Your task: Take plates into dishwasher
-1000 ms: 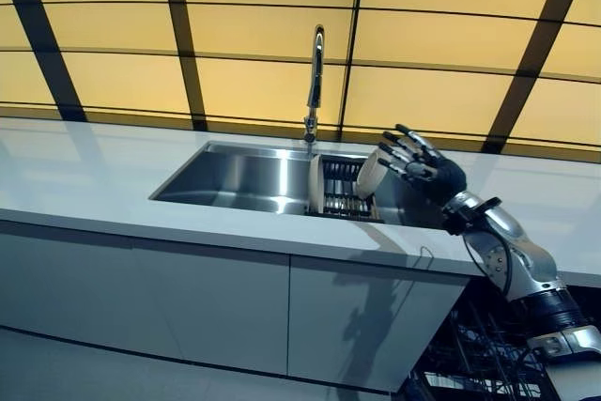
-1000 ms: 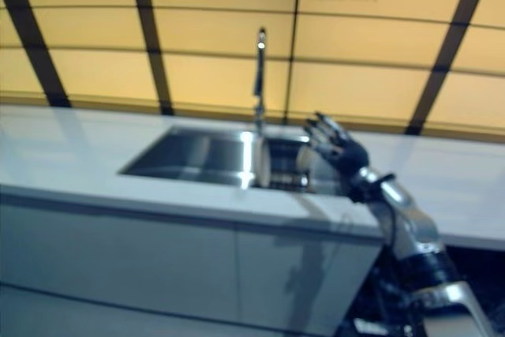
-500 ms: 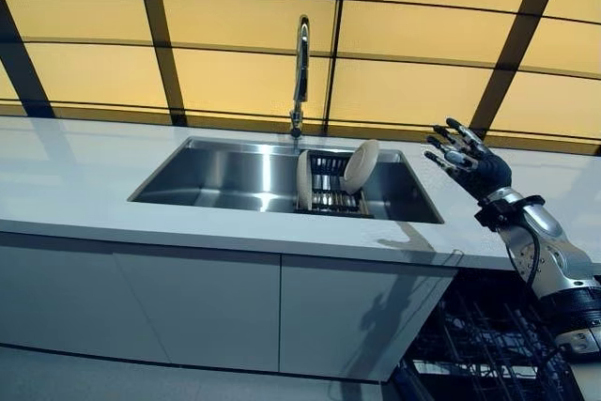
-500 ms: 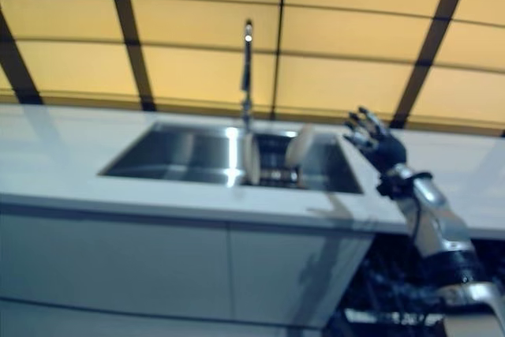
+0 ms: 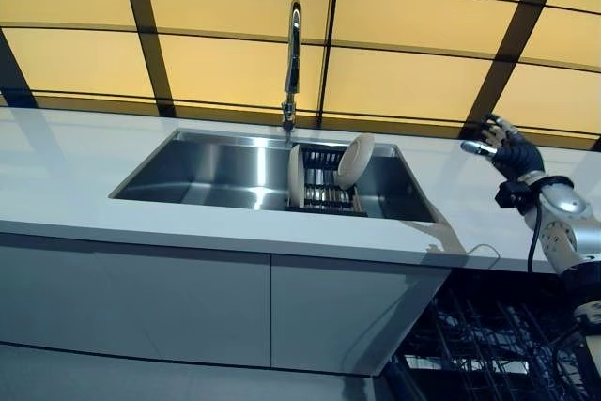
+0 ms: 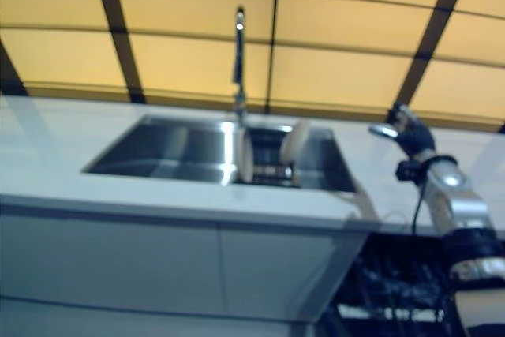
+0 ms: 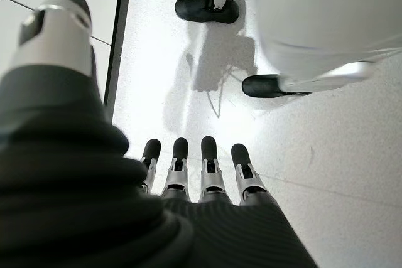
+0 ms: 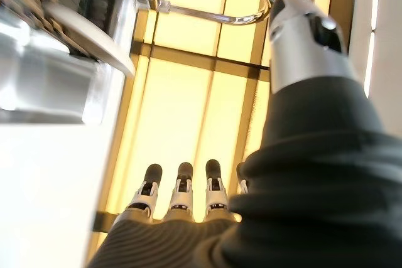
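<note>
Amber wall panels are glowing behind a white bench point(image 5: 84, 185) where two plates point(image 5: 354, 160) are standing on edge in the sink point(image 5: 216, 171) rack. Stiff, glossy and likely breakable, they want a rim grip. The right hand point(image 5: 512, 150) is hovering spread and empty, well apart; the left hand point(image 7: 201, 174) is hanging relaxed above the floor.

A kitchen — steel sink point(image 5: 225, 171), tall faucet point(image 5: 293, 53), white counter point(image 5: 66, 176) (open dishwasher point(image 5: 488, 345) below).
</note>
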You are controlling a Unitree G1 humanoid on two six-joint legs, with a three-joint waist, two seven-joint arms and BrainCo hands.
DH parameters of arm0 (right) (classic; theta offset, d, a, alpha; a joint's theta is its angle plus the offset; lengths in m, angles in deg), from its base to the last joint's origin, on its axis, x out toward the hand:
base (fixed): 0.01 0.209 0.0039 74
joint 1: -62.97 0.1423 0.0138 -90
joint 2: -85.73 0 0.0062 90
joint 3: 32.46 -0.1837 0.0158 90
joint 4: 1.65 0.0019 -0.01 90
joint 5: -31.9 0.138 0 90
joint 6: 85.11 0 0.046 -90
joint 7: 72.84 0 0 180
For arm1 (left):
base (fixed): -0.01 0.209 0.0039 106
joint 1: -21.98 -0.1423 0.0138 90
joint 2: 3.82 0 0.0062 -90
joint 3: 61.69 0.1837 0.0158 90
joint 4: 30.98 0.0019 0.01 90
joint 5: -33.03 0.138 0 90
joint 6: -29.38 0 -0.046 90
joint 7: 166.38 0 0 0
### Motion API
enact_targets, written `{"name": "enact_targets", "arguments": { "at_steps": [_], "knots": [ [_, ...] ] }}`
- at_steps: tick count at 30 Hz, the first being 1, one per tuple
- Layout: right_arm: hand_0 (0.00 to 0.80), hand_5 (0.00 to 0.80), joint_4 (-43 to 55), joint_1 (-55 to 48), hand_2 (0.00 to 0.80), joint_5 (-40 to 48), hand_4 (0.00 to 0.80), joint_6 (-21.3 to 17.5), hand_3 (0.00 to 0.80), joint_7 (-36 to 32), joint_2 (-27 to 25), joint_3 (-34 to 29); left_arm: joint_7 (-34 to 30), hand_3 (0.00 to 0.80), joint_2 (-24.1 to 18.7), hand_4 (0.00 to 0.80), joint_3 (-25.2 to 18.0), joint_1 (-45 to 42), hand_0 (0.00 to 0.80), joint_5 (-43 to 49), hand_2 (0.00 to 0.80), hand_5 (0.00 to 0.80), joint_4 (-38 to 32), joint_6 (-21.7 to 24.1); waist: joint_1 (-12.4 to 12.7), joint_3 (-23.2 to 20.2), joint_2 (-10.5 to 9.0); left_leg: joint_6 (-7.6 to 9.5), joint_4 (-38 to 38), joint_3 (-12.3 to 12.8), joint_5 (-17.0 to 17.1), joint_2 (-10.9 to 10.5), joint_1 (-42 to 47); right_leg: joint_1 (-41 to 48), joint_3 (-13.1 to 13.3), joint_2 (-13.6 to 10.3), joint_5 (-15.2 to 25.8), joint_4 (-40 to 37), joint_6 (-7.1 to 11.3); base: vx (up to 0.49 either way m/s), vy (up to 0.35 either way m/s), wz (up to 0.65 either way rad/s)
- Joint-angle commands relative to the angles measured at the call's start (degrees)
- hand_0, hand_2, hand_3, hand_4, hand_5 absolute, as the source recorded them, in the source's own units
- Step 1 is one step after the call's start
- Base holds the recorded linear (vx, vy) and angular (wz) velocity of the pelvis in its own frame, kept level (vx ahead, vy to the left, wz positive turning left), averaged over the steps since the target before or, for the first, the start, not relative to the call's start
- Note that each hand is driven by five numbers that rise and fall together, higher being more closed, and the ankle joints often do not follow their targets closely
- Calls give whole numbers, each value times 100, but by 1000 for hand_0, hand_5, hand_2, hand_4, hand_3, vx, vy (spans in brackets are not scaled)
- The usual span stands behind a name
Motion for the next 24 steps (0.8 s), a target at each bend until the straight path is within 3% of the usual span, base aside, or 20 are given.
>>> {"name": "enact_targets", "arguments": {
  "at_steps": [1,2,4,6,8,9,11,24],
  "knots": [
    [0,0,14,248,0,-304,0,-119,0,410,143,151,42,0,-111,0,94,64,0,-190,0,0,-98,-1,238,97,-202,94,198,-236,1857,-28,-1097,911,698,-669,-134,-402,337,221,193,-72],
    [0,0,-92,240,0,-315,0,-181,0,445,290,178,48,0,-101,0,136,25,0,-303,0,0,-106,13,390,193,-91,94,-788,-140,1869,28,-1012,1162,750,-575,-198,-496,432,253,207,-27],
    [0,0,-268,314,0,-326,0,-253,0,398,369,243,31,0,-107,0,172,-4,0,-373,0,0,-114,52,513,237,24,54,-1918,84,2055,117,-1008,1362,760,-475,-269,-591,492,240,179,-15],
    [0,0,-97,196,0,-137,0,-168,0,379,336,179,51,0,-95,0,287,42,0,-337,0,0,-308,-81,568,244,16,191,-2367,37,1831,-90,-910,1511,848,-560,-500,-495,526,155,172,-100],
    [0,0,30,65,0,-227,0,-110,0,282,320,69,96,0,-90,0,385,104,0,-416,0,0,-326,-74,478,161,31,266,-2489,84,1685,-119,-746,1424,868,-633,-526,-442,573,86,129,-23],
    [0,0,52,-58,0,-192,0,-130,0,149,260,-15,85,0,-127,0,388,175,0,-427,0,0,-291,-105,434,90,15,275,-2695,38,1612,-150,-488,1329,730,-756,-440,-442,712,100,42,9],
    [0,0,-94,-66,0,-59,0,-167,0,-144,154,-79,157,0,-168,0,347,241,0,-441,0,0,-209,-66,423,18,-20,271,-2888,17,1547,-111,-231,1253,589,-861,-390,-478,803,94,4,-30],
    [0,0,-158,165,0,259,0,-41,0,-119,103,-20,53,0,-211,0,412,117,0,-233,0,0,-121,40,565,-197,-129,253,-2939,-38,1476,-78,-236,1332,413,-921,-412,-682,808,56,-14,12]
  ]
}}
